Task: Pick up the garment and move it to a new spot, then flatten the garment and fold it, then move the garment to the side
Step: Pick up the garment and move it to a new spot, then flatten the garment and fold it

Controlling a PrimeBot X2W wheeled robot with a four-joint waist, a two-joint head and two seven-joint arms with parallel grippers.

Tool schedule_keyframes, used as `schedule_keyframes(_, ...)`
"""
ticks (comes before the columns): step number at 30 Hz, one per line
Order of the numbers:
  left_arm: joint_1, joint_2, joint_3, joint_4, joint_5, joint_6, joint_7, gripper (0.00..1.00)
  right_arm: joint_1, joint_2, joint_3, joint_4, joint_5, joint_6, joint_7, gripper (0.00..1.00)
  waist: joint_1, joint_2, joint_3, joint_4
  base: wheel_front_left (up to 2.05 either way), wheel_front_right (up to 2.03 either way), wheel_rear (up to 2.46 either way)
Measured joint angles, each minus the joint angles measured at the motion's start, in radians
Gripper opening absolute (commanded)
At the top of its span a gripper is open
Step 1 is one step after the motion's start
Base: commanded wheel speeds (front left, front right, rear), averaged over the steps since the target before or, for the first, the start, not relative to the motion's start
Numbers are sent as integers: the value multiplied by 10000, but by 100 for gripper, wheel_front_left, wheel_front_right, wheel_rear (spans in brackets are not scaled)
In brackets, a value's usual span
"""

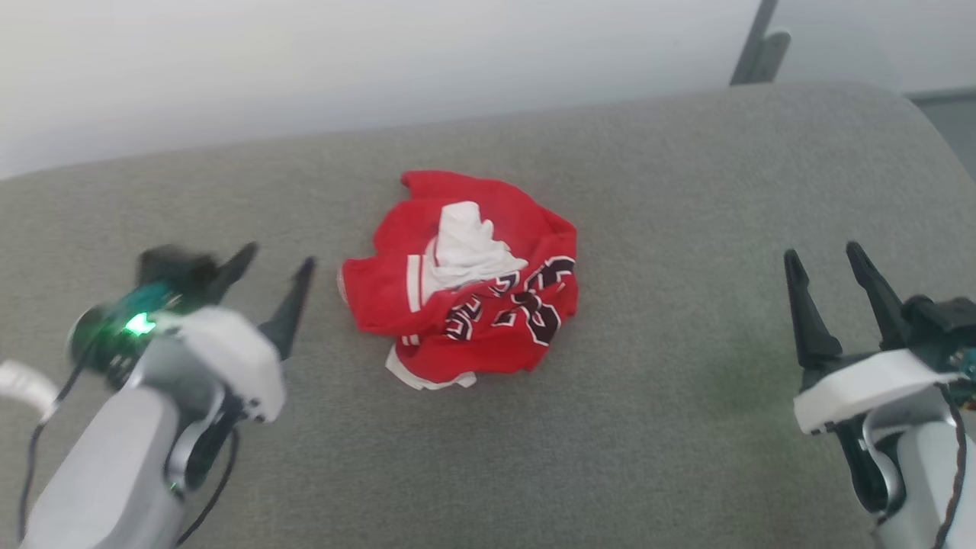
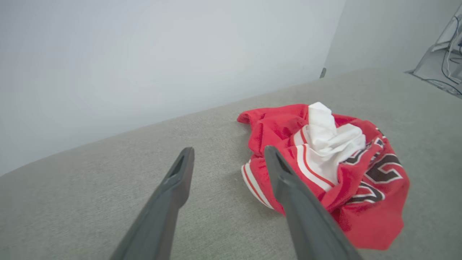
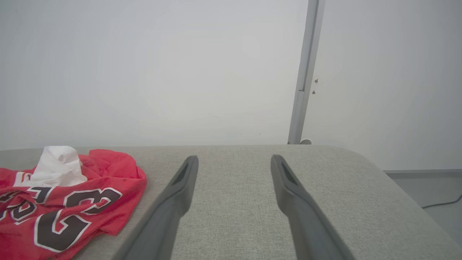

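Observation:
The garment [image 1: 465,278] lies crumpled in a heap mid-surface, red with a white sleeve bunched on top and black-and-white lettering facing front. My left gripper [image 1: 278,263] stands open just to its left, nothing between the fingers. In the left wrist view the garment [image 2: 335,169] lies right of and partly behind the gripper [image 2: 229,150]. My right gripper [image 1: 823,255] is open far to the right of the heap, empty. The right wrist view has the garment [image 3: 68,195] at lower left, apart from the gripper [image 3: 234,159].
A grey fabric surface [image 1: 648,427] carries the garment, its rounded far edge against a pale wall [image 1: 381,53]. A metal post [image 3: 305,72] stands behind the surface at the right. Floor and cables [image 2: 447,76] lie past the right end.

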Motion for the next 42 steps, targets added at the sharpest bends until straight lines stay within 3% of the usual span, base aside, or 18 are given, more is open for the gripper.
schedule_keyframes(7, 1775, 443, 1189, -667, -391, 677, -1381, 100, 422, -2, -382, -123, -111, 0, 12, 100, 0, 0, -430, 386, 0, 0, 0)
schedule_keyframes(14, 3239, 637, 2029, -1037, -859, 913, -2387, 100, 719, 19, -669, -259, -203, 0, -36, 100, 0, 0, -698, 623, 0, 0, 0)
schedule_keyframes(23, 4329, 556, 2573, -800, -1206, 685, -3126, 100, 1169, 219, -1039, -314, -349, 0, -121, 100, 0, 0, -1035, 978, 0, 0, 0)
schedule_keyframes(42, 4730, 234, 2955, -917, -1024, 451, -3315, 100, 1409, 355, -951, -518, -336, 0, -4, 100, 0, 0, -1190, 1386, 0, 0, 0)
